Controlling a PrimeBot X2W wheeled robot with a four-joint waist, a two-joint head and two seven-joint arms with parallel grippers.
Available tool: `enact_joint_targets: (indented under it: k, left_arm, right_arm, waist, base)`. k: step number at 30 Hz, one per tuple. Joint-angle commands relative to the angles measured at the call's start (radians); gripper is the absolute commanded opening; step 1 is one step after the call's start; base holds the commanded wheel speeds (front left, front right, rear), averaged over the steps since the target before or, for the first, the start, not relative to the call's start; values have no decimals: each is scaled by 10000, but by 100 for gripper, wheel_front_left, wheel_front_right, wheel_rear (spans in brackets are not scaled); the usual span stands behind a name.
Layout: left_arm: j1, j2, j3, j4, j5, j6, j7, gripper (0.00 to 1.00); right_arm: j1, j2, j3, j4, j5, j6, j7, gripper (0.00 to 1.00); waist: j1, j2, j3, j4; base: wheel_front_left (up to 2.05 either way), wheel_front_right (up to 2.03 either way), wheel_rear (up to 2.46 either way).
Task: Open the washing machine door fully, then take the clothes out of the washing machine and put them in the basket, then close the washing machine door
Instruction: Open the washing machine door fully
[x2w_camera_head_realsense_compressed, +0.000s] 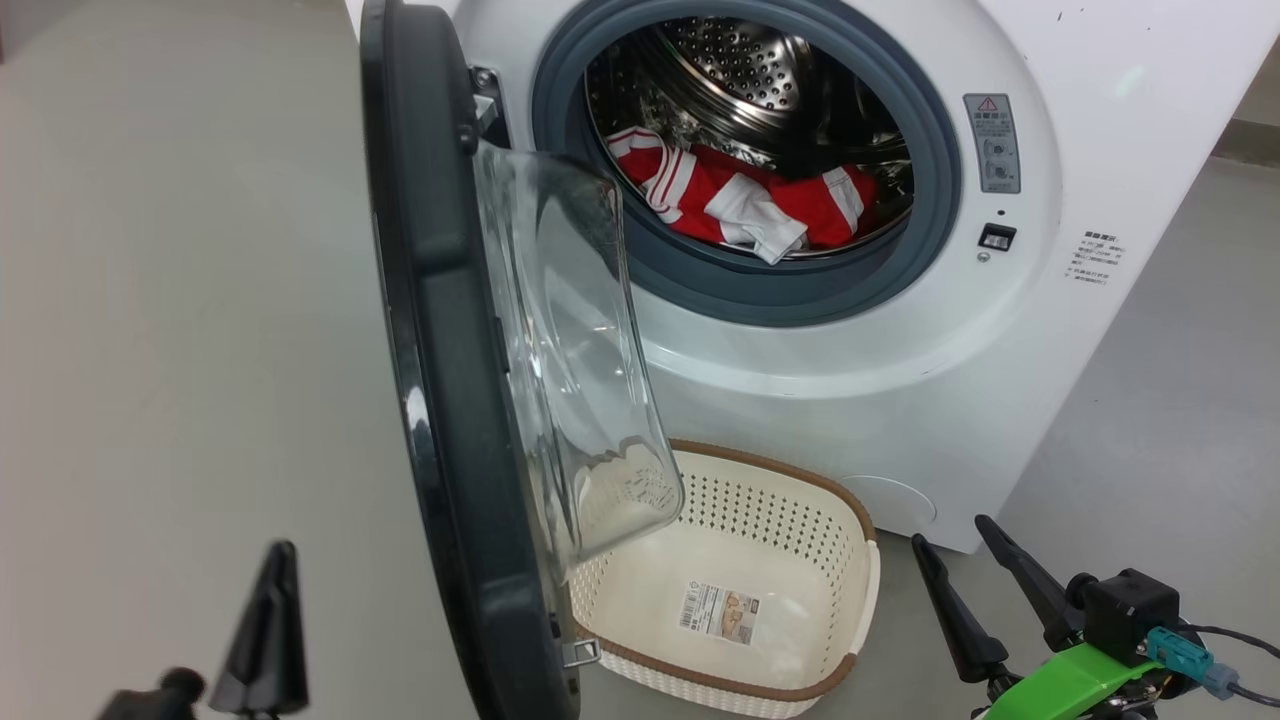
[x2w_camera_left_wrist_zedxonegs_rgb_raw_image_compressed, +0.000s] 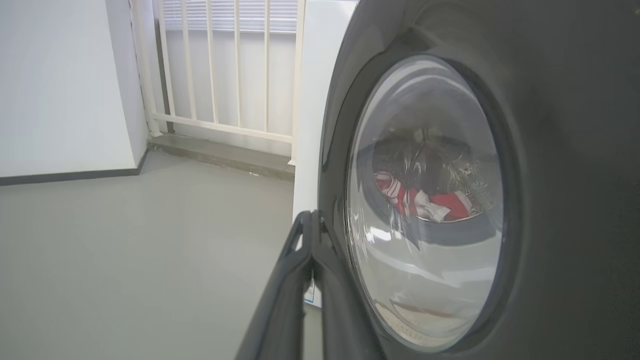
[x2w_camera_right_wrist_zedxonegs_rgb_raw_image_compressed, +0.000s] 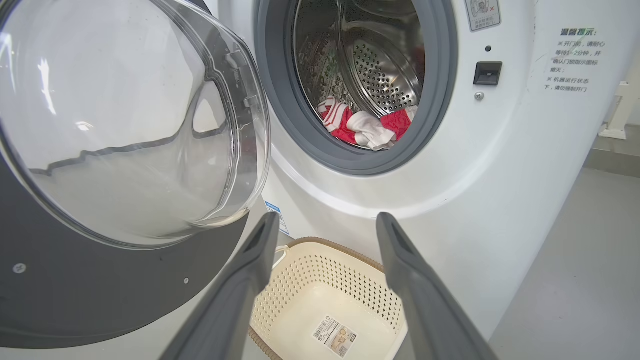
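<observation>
Open washing machine door (x2w_camera_head_realsense_compressed: 450, 400), hinged at the left of the drum mouth and nearly edge-on from the head, its clear glass bowl (x2w_camera_head_realsense_compressed: 570, 360) bulging toward the machine; behind it, white washing machine (x2w_camera_head_realsense_compressed: 900, 380) with grey gasket (x2w_camera_head_realsense_compressed: 760, 290) and perforated steel drum (x2w_camera_head_realsense_compressed: 740, 60) exposed; inside, at the drum's bottom front, red clothes (x2w_camera_head_realsense_compressed: 740, 195) with white stripes, in a heap, one white part at the gasket's lip; on the grey floor (x2w_camera_head_realsense_compressed: 1150, 400) just before the machine and below the mouth, cream perforated basket (x2w_camera_head_realsense_compressed: 790, 470) with brown rim, a label sticker (x2w_camera_head_realsense_compressed: 720, 612) on its bare bottom, its left end behind the door's glass in the head view; left gripper (x2w_camera_left_wrist_zedxonegs_rgb_raw_image_compressed: 311, 220) with fingers pressed together at the tips, nothing between them, out to the left of the door's black outer rim, not touching it; right gripper (x2w_camera_right_wrist_zedxonegs_rgb_raw_image_compressed: 327, 220) spread wide, nothing in it, raised above the basket and pointed toward the machine's front, well short of the clothes.
</observation>
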Motion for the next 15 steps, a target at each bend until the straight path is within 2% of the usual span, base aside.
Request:
enact_joint_targets:
  k: [1,7,15]
  left_arm:
    - [-234,89,532,-751,-181,96,-80,0]
    - [-464,89,804,-3192,-278,297,-80,0]
    - [-359,89,-628,-5427,94,279,-80,0]
  right_arm:
    - [-146,-100,157,-184,-41,65,-66,100]
    - [-163,-109,85,-219,-62,65,-66,100]
    - [-205,-86,16,-265,-91,65,-66,100]
  waist:
    - [0,0,-11,15]
    - [0,0,5,75]
    - [0,0,0,82]
  base:
    - [0,0,0]
    - [0,0,0]
    - [0,0,0]
